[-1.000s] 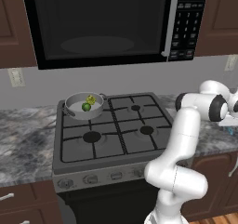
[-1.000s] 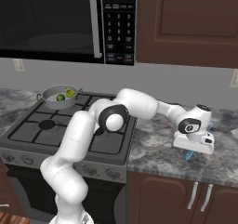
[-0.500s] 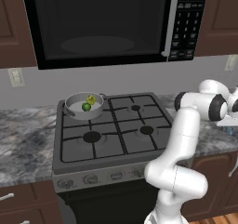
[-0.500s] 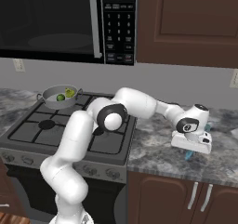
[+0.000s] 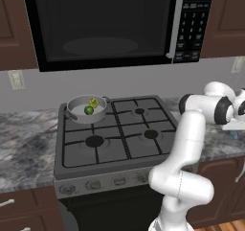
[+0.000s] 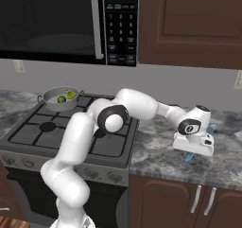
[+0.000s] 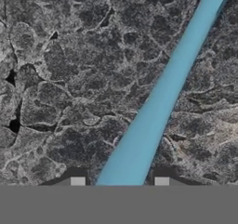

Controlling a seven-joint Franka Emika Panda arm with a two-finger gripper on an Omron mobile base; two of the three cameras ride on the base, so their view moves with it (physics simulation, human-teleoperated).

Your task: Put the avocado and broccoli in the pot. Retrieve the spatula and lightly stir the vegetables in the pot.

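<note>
you have the avocado (image 5: 88, 110) and the broccoli (image 5: 94, 102) lying side by side in the pot (image 5: 76, 113), which sits on the back left burner of the stove (image 5: 119, 144). so, as far as you can judge, the first half of the job is done and the spatula step is in hand.

the change over the last second is in the gripper (image 7: 119, 181): its fingertips have drawn in from a wide spread and now stand on either side of the spatula (image 7: 162, 97), close to its edges. from the hand view you cannot tell whether they already pinch the light blue handle or are just short of it, so treat the grasp as not yet confirmed.

the spatula lies flat on the grey stone table (image 6: 160, 158) to the right of the stove, well apart from the pot. in the right base view a short blue piece of it pokes out from under the hand.

your arm reaches far out to the right, low over the table, with the hand pointing down at the surface. the pot is a long swing back to the left, so you should make sure the hold is firm before lifting.
</note>
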